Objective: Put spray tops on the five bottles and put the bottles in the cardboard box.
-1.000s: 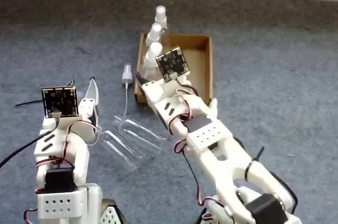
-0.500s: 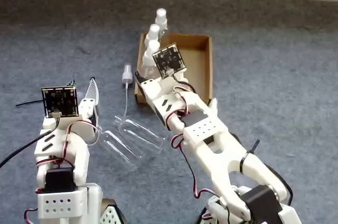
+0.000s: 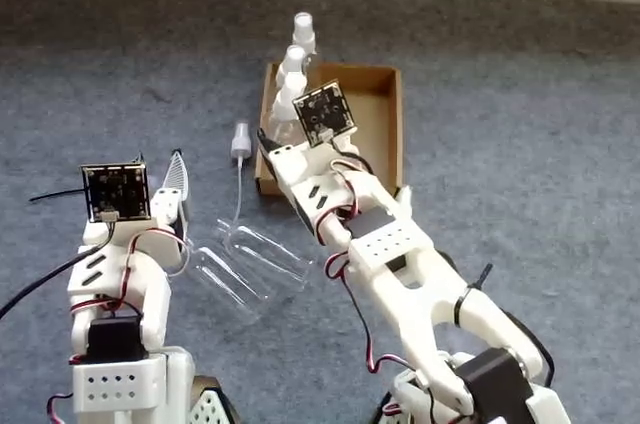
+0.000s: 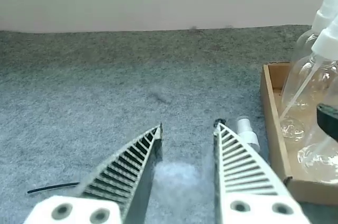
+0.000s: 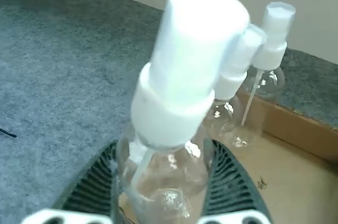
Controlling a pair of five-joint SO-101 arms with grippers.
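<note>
Progress: three of the five bottles wear spray tops, so I'd judge the job a little past halfway.
Boxed: the far capped bottle (image 3: 303,29) and the middle capped bottle (image 3: 293,59) stand upright along the left wall of the cardboard box (image 3: 398,124), toward its far corner.
Right end effector (image 5: 165,182): closed around the body of the held bottle (image 5: 174,129) at the box's near left corner. I cannot tell whether its base rests on the box floor.
Left end effector (image 4: 188,129): fingers parted and empty, above the tabletop (image 3: 520,94) toward its left edge.
Left to do: two bare bottles (image 3: 268,249) lie on their sides between the arms. A loose spray top (image 3: 240,141) lies just beside the box's left wall.
Bottles: clear, glossy plastic, rounded shoulders.
Spray tops: white, cylindrical, each with a thin dip tube.
Box: brown corrugated card, shallow, open.
Tabletop: grey, felt-like nap.
</note>
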